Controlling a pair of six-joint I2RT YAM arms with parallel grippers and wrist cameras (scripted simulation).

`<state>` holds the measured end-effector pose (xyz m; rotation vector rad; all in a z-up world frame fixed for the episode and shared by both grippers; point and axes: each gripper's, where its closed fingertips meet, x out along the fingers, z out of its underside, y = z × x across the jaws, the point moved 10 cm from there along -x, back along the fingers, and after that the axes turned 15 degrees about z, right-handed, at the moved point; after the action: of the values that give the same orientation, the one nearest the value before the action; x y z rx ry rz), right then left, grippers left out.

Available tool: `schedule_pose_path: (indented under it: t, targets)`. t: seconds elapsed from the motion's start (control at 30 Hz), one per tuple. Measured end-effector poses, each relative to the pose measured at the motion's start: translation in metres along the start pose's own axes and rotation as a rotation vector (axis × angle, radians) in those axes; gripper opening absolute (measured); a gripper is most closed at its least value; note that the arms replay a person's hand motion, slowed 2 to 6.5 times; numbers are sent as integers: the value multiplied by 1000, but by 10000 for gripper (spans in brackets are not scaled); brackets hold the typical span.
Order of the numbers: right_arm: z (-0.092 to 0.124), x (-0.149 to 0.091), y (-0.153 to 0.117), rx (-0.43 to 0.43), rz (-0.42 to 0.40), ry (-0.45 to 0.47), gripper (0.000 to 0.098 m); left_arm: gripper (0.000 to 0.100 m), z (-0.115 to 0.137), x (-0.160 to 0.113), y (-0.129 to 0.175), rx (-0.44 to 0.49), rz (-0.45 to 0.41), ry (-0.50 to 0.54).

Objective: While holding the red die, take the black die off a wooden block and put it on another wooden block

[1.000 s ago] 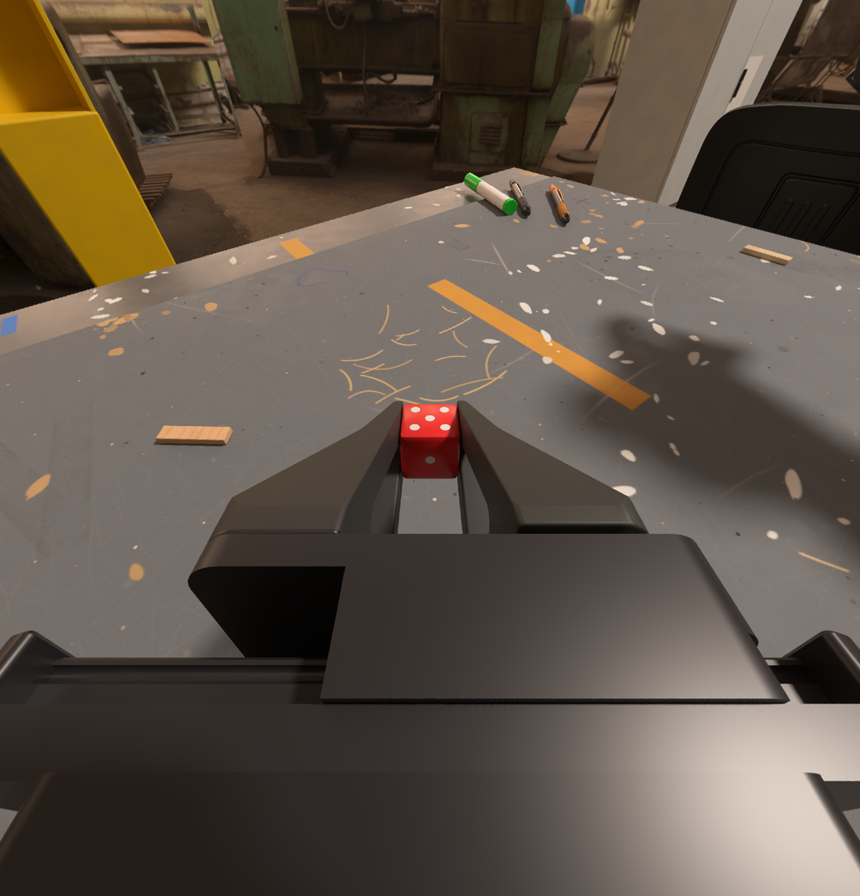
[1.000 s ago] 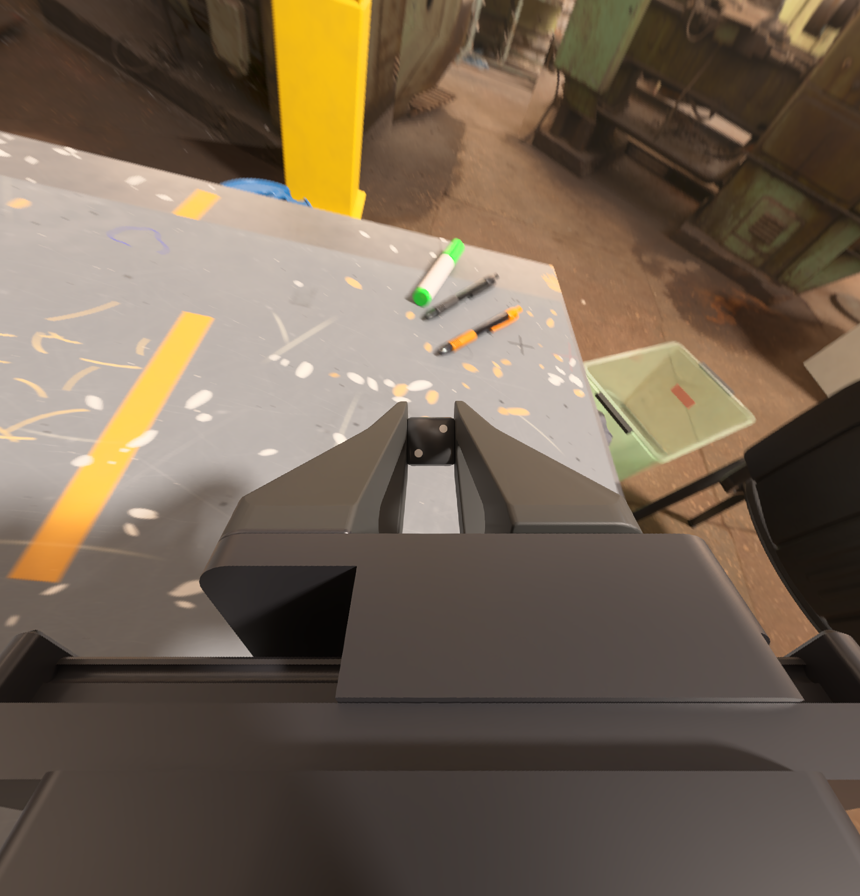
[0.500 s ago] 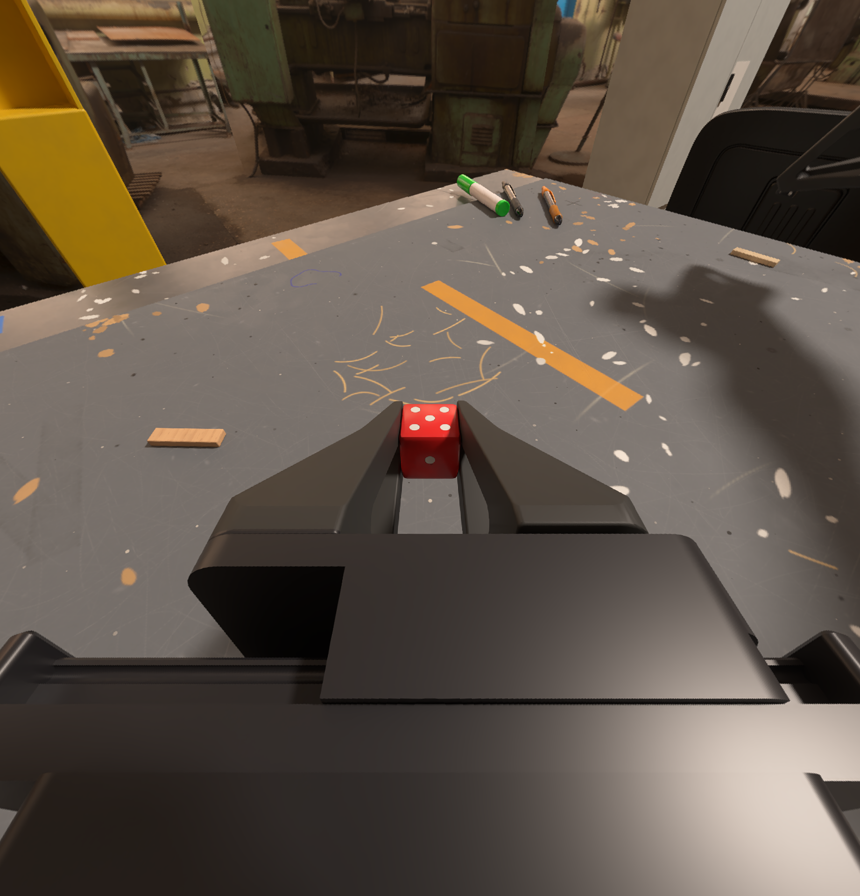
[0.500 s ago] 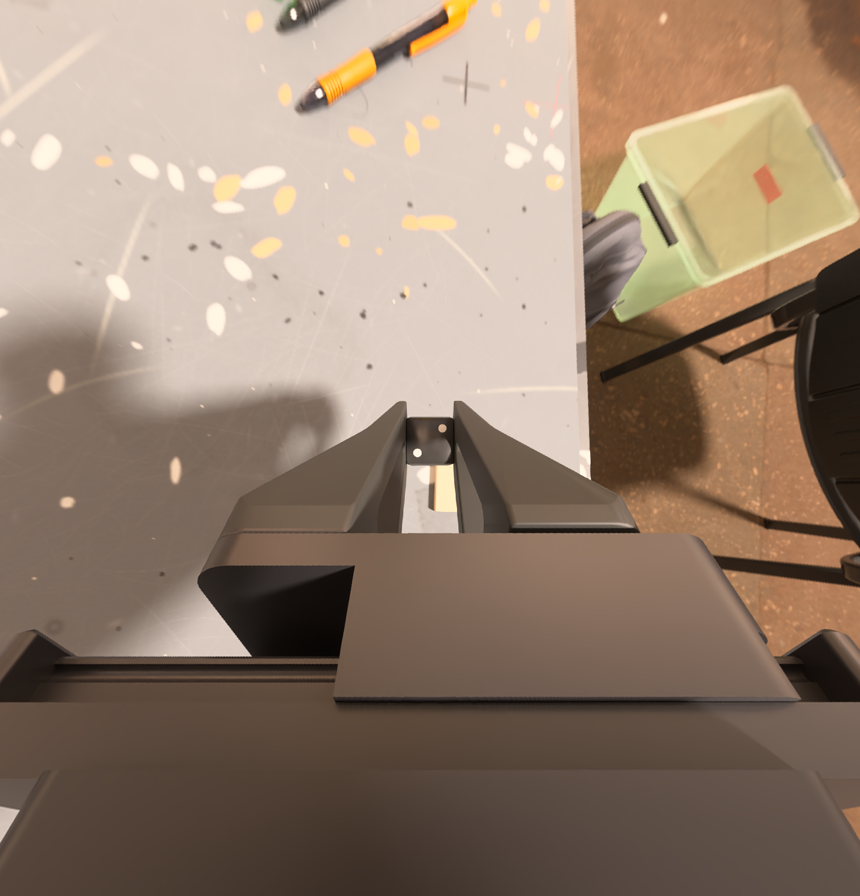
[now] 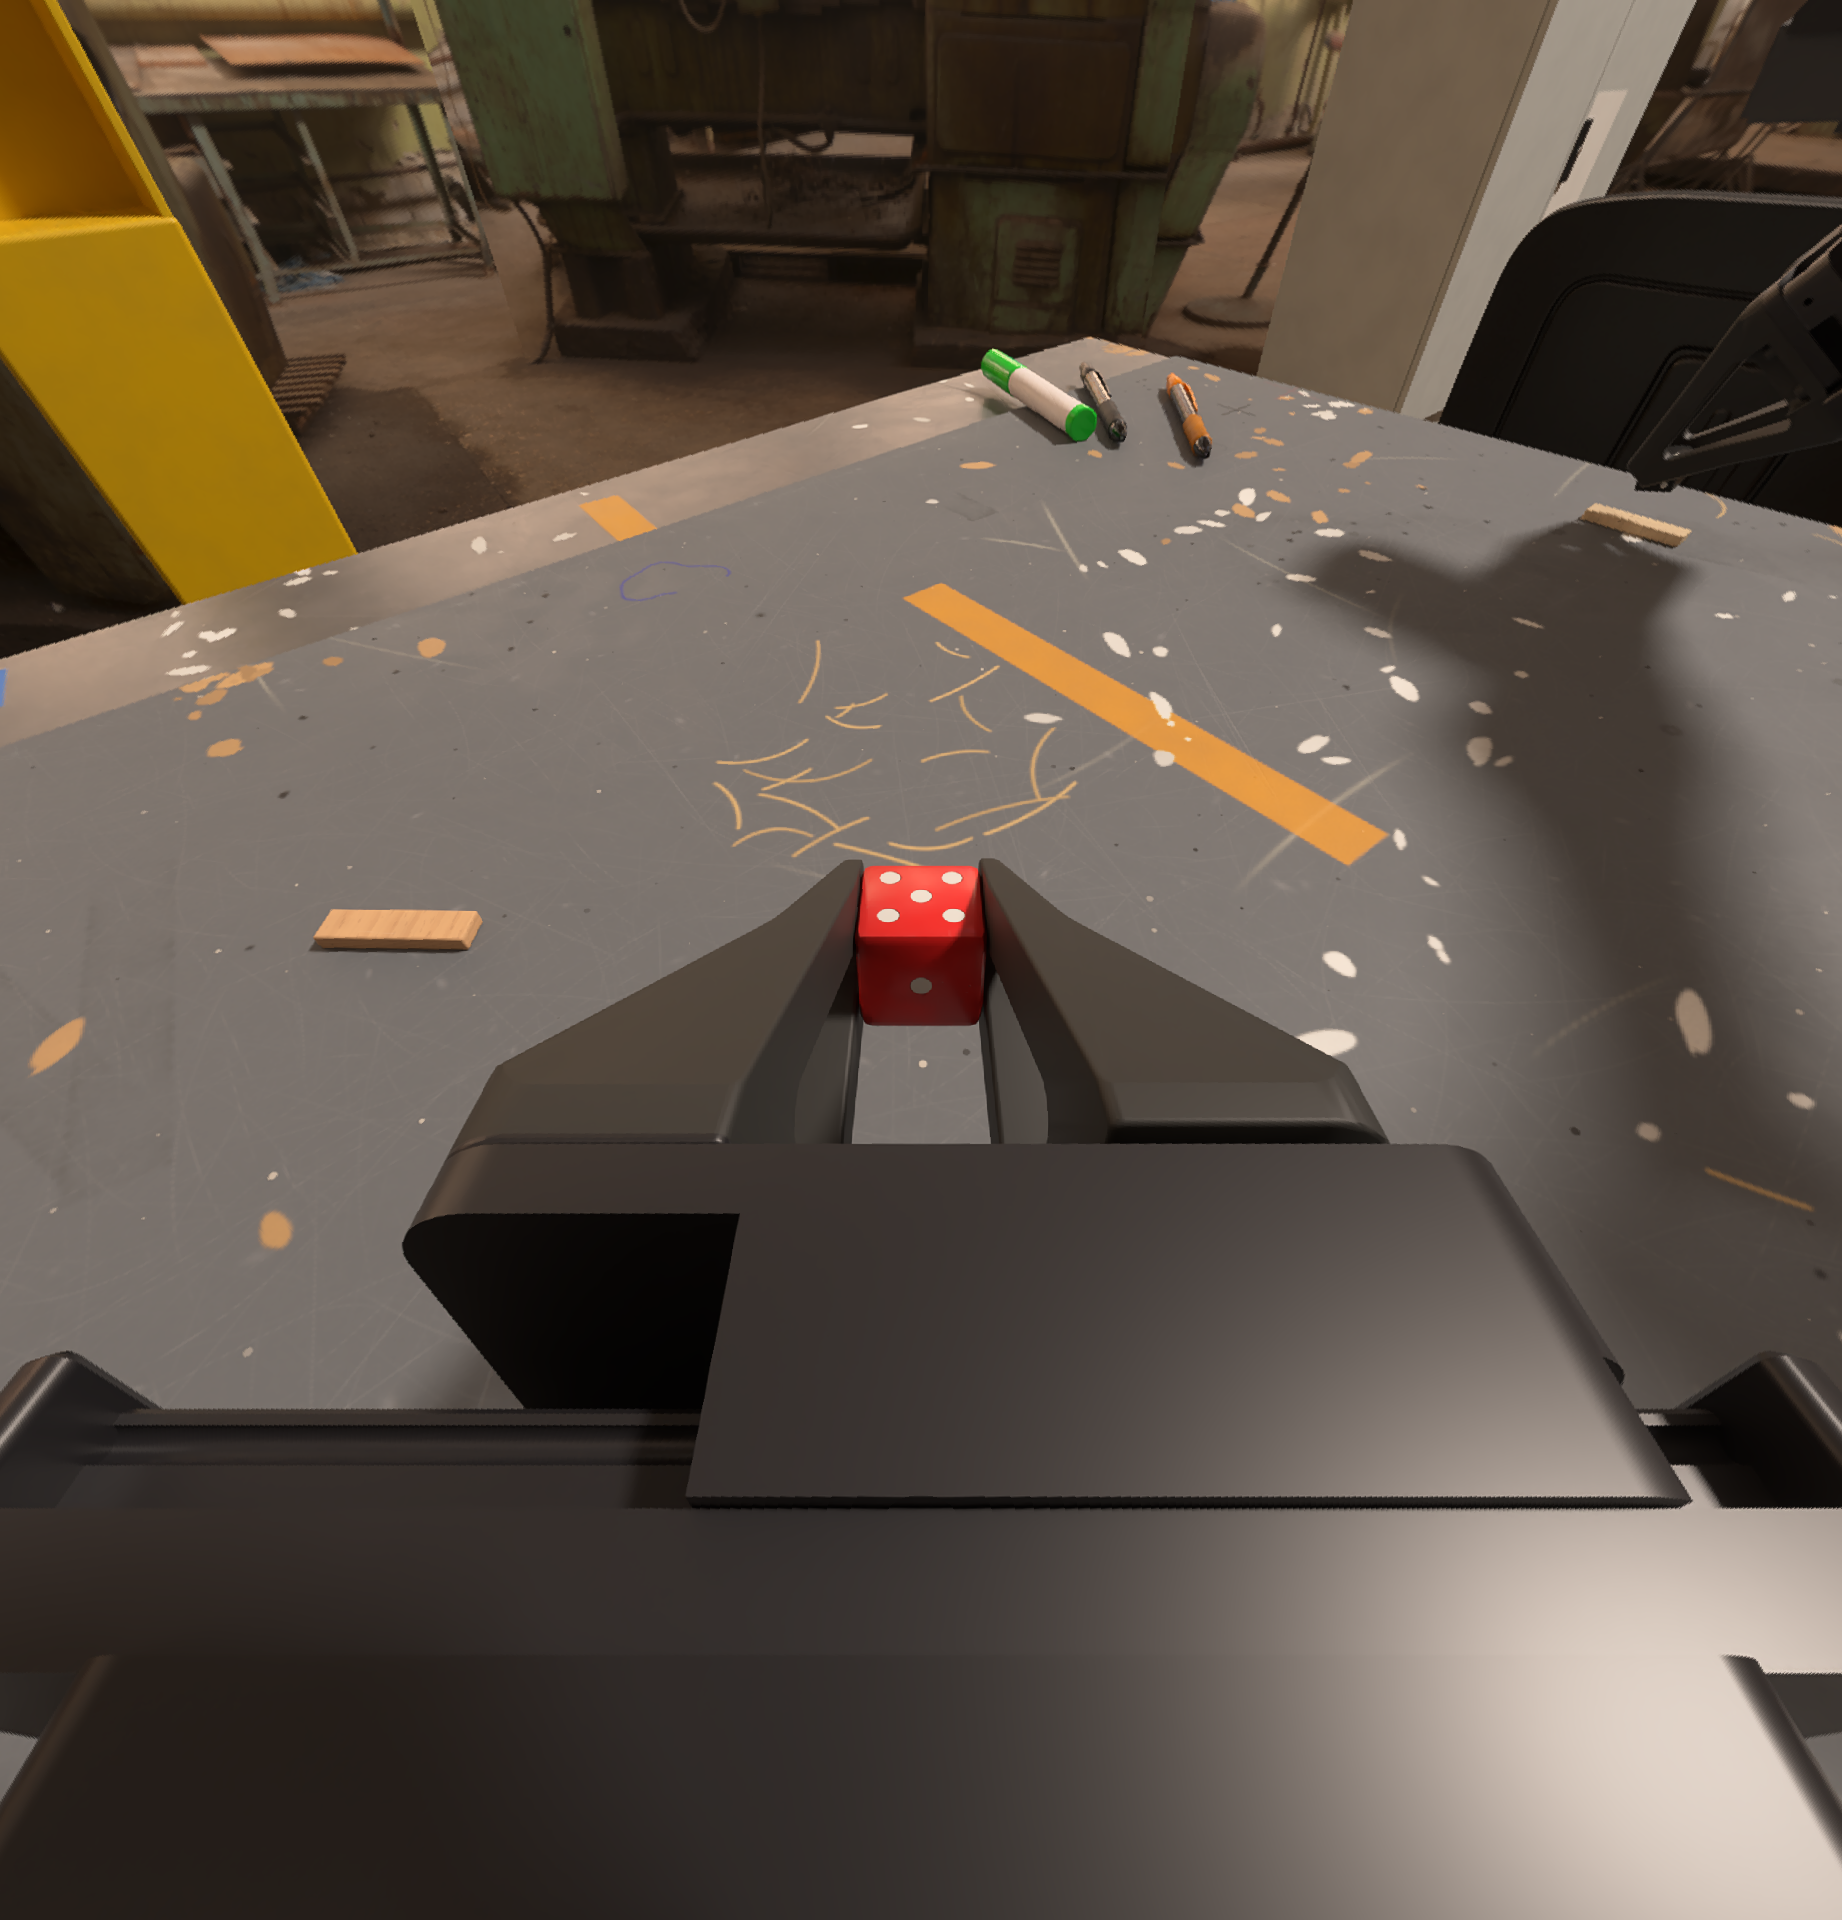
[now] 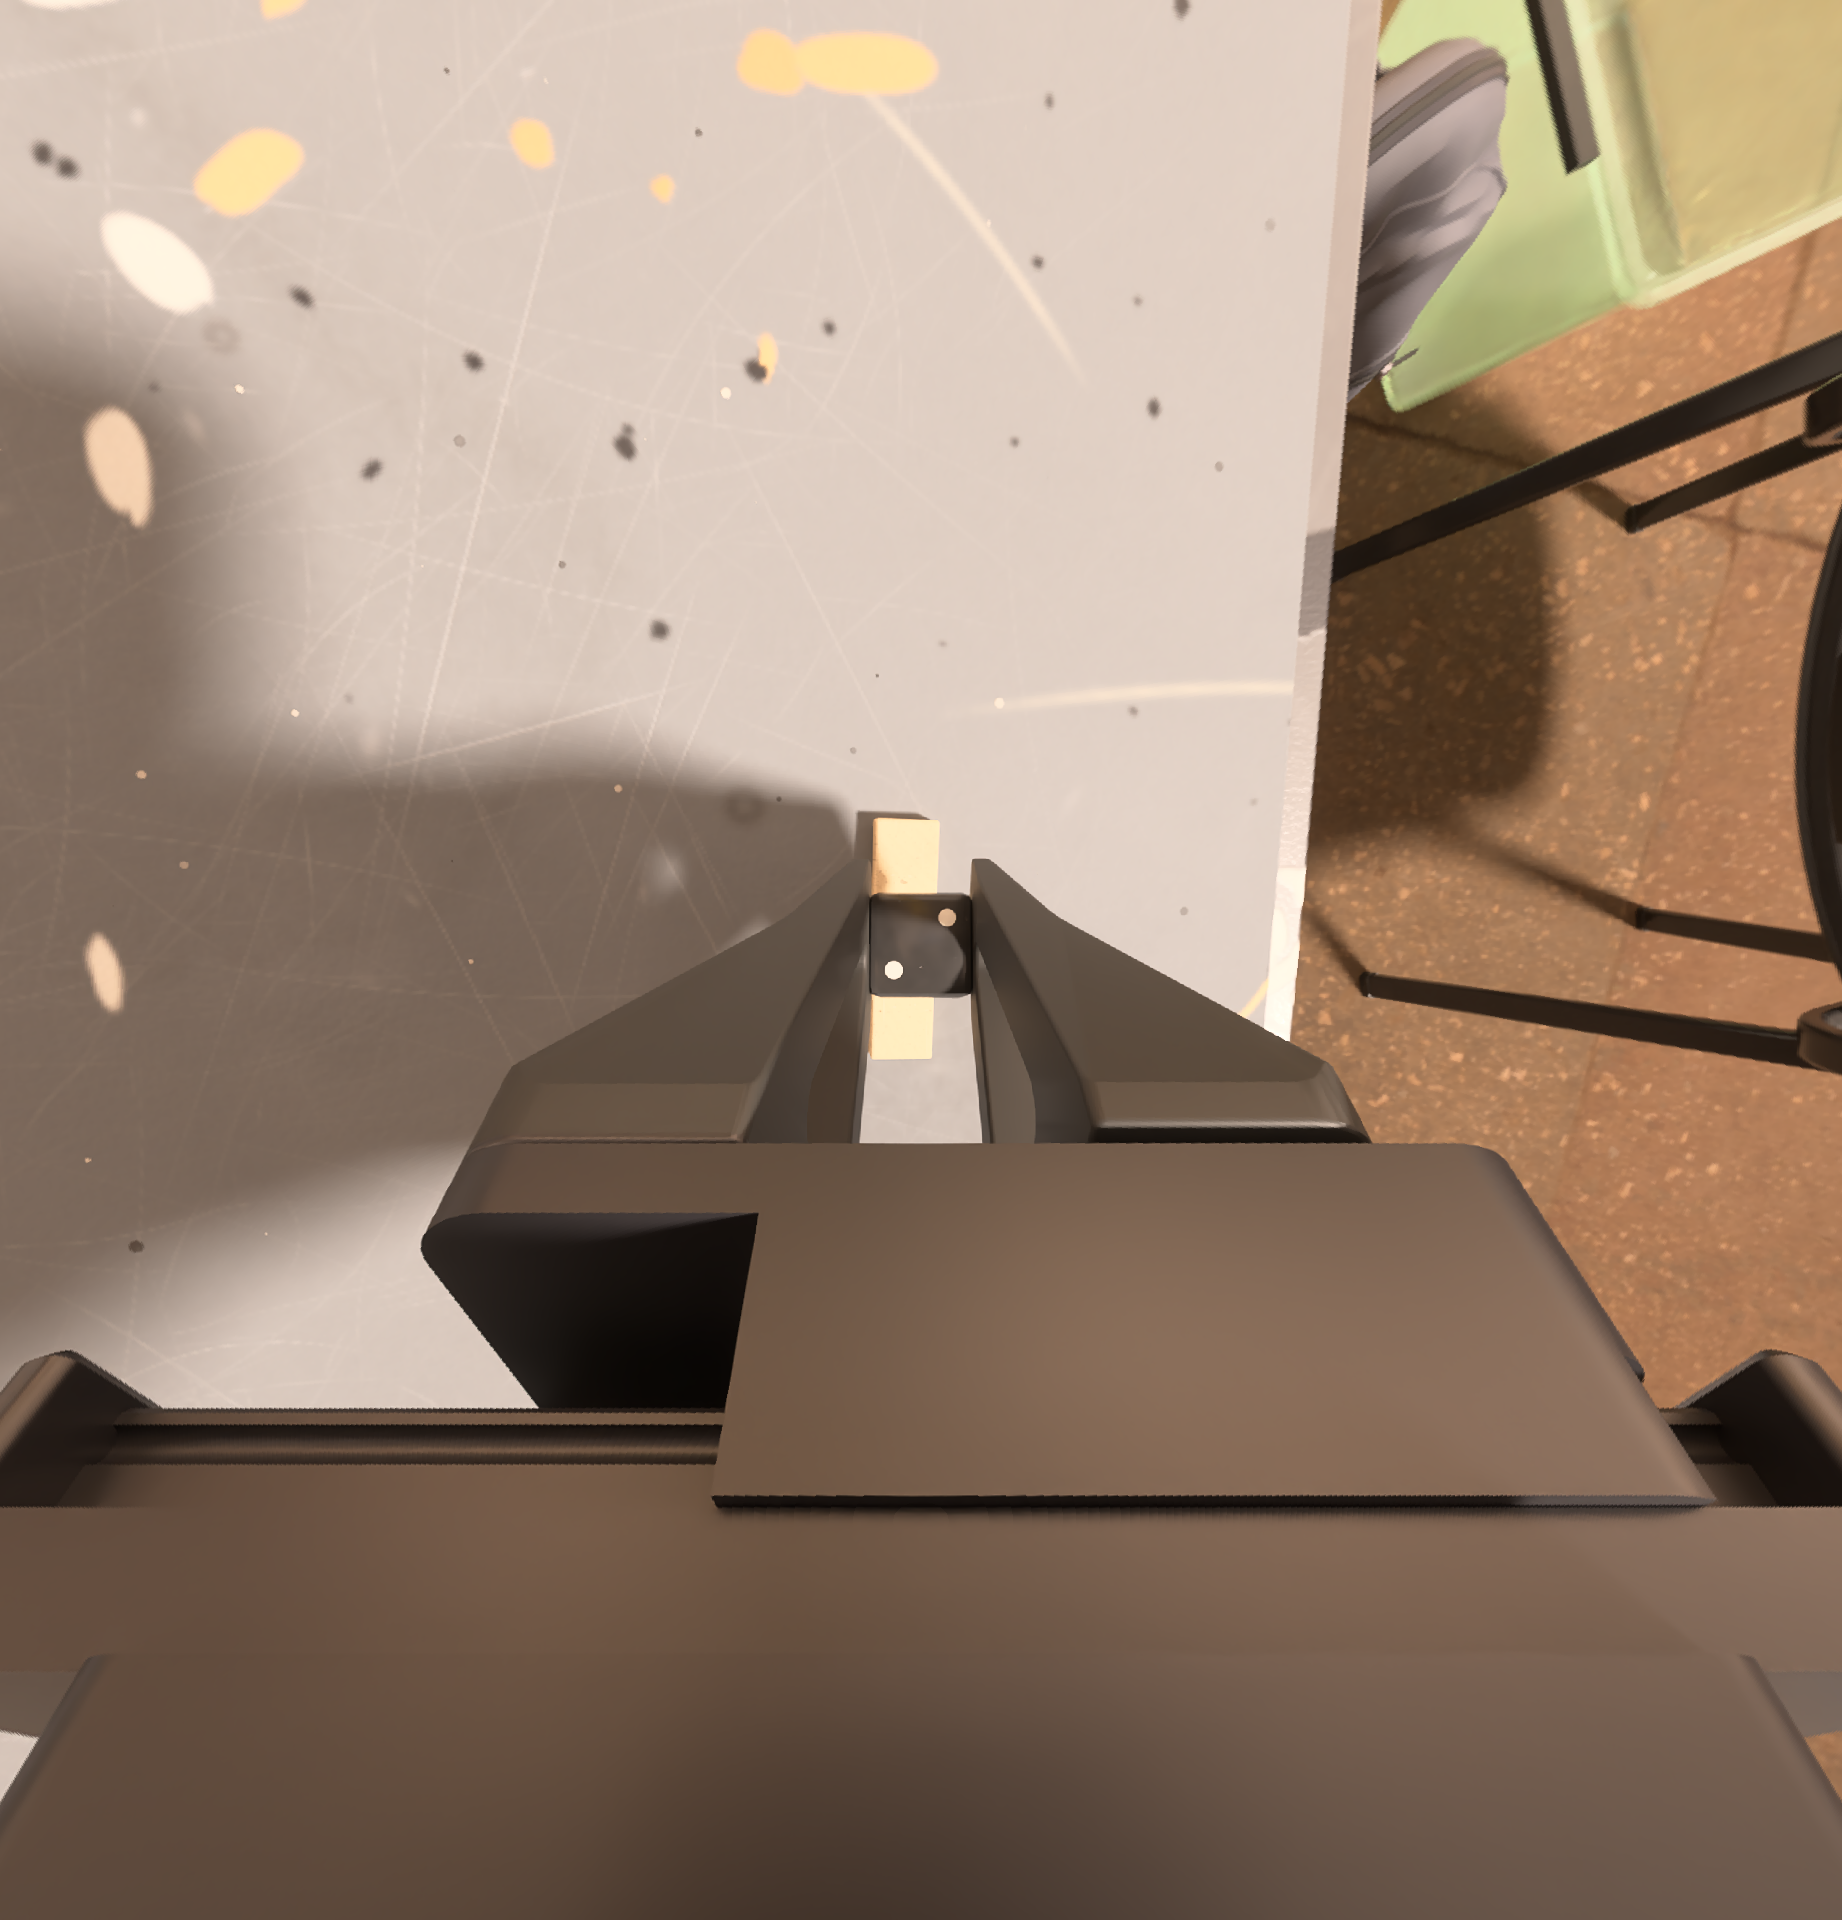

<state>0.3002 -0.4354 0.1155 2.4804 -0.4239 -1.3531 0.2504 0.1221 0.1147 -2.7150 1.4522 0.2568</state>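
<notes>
In the left wrist view my left gripper (image 5: 920, 871) is shut on the red die (image 5: 920, 951) and holds it above the grey table (image 5: 584, 1039). A flat wooden block (image 5: 397, 928) lies to its left. A second wooden block (image 5: 1636, 524) lies far right, with the right gripper (image 5: 1665, 473) just over it. In the right wrist view my right gripper (image 6: 919, 883) points straight down, shut on the black die (image 6: 919, 943), directly over that wooden block (image 6: 904, 857). I cannot tell if the die touches the block.
A green-capped marker (image 5: 1036, 395) and two pens (image 5: 1187, 416) lie at the table's far edge. The table's right edge (image 6: 1312, 623) is close to the right gripper. Beyond it are a green bin (image 6: 1644, 156) and a black chair (image 6: 1831, 727). A yellow cabinet (image 5: 117, 364) stands far left.
My right gripper has tipped downward and moved with the black die to over the wooden block near the table's right edge. My left gripper keeps the red die, almost still.
</notes>
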Motion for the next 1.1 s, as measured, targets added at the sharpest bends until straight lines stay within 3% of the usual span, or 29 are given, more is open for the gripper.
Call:
schedule_pose_path:
  t: [0.63,1.1]
  targets:
    - [-2,10,-2,-7,-22,-118,157,180,0,4,3,25,3,-33]
    - [-3,10,-3,4,-6,-117,159,180,1,5,5,38,9,-47]
